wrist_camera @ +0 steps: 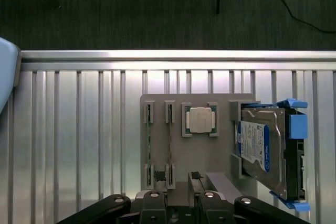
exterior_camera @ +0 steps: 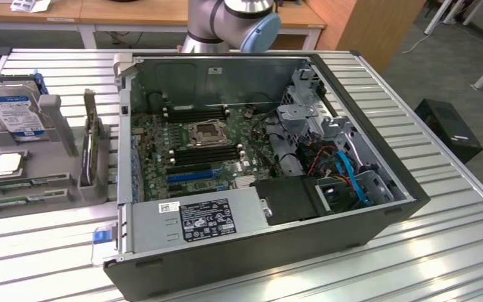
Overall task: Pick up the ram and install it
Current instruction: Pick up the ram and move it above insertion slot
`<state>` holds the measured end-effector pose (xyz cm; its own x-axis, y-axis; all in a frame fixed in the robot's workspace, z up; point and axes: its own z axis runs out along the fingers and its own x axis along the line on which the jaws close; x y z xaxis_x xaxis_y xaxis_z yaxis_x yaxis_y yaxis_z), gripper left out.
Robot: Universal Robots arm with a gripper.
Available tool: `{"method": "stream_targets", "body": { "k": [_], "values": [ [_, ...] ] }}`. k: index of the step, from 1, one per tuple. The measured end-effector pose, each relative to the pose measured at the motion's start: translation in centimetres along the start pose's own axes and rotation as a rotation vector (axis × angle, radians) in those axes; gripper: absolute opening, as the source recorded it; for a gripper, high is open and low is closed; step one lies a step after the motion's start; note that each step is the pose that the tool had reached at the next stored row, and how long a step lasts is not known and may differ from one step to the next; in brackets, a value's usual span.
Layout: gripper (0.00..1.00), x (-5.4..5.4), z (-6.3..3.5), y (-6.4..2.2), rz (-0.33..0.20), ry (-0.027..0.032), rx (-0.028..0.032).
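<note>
**Ram** (wrist_camera: 169, 140): thin green stick, seated in a narrow slot of the grey holder (wrist_camera: 212, 156), just beside the processor chip (wrist_camera: 200, 119). Second ram stick (wrist_camera: 149, 140) in the parallel slot, on the side away from the chip. Neither lifted.

**Pincer** (wrist_camera: 178, 208): released, fingers (wrist_camera: 155, 208) parted, grasping nothing. Hangs over the holder's edge, nearest the ends of the two sticks.

**Other holder contents:** hard drive (wrist_camera: 260, 148) in a blue-tabbed caddy, propped at a tilt at the end away from the sticks. Upright card (exterior_camera: 90, 148) with a metal bracket, on the holder's side toward the case.

**Surface** (exterior_camera: 443, 251): slatted metal, carrying holder and case.

**Computer case** (exterior_camera: 309, 251): side open, at the exterior view's right of the holder. Inside: motherboard (exterior_camera: 250, 126), black memory slots (exterior_camera: 195, 113) on both sides of the processor socket (exterior_camera: 204, 133), labelled power supply (exterior_camera: 204, 220). The slots are empty.

**Robot arm** (exterior_camera: 229, 22): rises behind the case.
</note>
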<state>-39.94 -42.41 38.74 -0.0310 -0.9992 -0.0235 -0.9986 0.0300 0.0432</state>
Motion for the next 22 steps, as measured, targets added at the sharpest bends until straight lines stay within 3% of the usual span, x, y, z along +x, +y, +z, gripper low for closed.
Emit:
{"method": "stream_targets", "body": {
  "k": [22],
  "values": [
    [0.30, 0.1, 3.79, -0.16, 0.000, 0.0001, -0.0001]
  ]
}}
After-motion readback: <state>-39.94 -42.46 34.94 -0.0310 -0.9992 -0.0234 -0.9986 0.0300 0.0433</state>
